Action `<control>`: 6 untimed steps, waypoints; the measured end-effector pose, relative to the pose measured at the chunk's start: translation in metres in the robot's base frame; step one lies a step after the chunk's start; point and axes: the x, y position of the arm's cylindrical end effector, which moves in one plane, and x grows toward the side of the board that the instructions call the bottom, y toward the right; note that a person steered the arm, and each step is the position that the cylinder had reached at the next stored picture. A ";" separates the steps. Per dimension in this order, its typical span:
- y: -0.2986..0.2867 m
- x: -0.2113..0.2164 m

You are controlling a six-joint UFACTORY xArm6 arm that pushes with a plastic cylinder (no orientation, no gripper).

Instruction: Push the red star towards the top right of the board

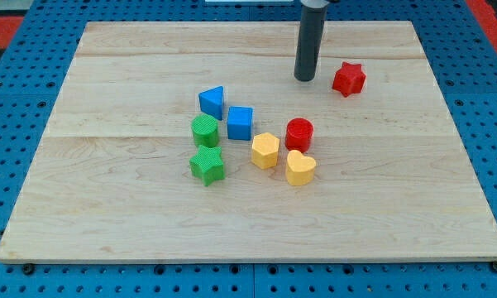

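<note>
Pale wooden board [132, 223], planked grain, lying on blue perforated pegboard [16, 108]. Matte dark cylindrical rod, my tip [304, 79] down on wood near the view's top, just left of red star [348, 79], small gap, not touching. Gripper on this rig seen as a plain rod end only. Red star in upper right part of board, apart from the rest. Central cluster: blue triangle [212, 102], blue cube [240, 123], ribbed green cylinder [205, 131], ribbed green star [207, 165], yellow hexagon [265, 151], red cylinder [298, 133] touching yellow heart [300, 168].
</note>
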 end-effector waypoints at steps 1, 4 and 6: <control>0.010 0.049; 0.023 0.054; 0.033 0.024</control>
